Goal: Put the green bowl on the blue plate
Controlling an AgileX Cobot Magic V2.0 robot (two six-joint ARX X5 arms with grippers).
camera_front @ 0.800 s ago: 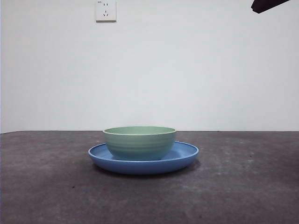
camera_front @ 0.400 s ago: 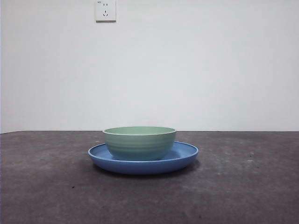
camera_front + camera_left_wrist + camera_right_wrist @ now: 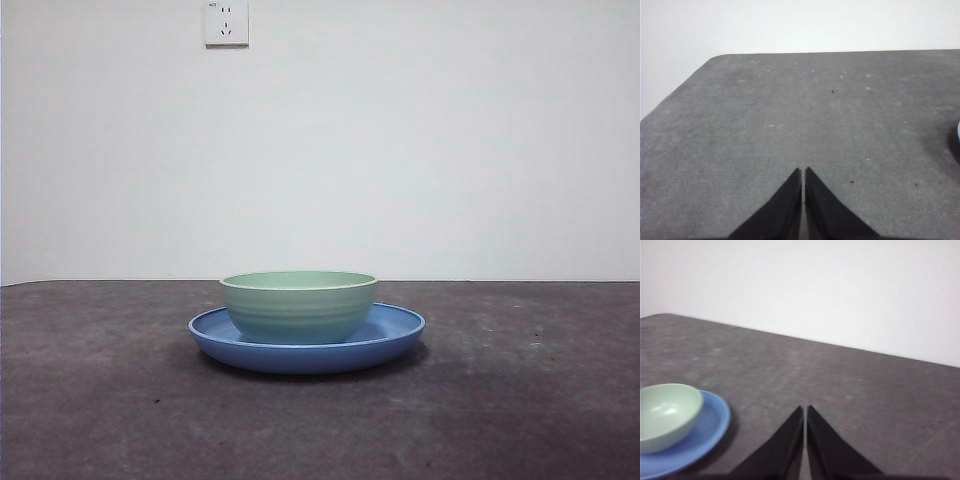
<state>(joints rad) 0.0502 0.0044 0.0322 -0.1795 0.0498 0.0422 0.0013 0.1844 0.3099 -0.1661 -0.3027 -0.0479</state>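
Item count: one green bowl (image 3: 298, 305); one blue plate (image 3: 400, 335); one dark grey table (image 3: 520, 400); one white wall socket (image 3: 227, 22); two grippers, namely one left gripper (image 3: 803, 172) and one right gripper (image 3: 805, 411).

My table (image 3: 520, 420) is dark grey and a bit speckled, with small pale marks. The blue plate (image 3: 395, 340) lies flat on it, near the middle. I see nothing else lying right on the table top around the plate.
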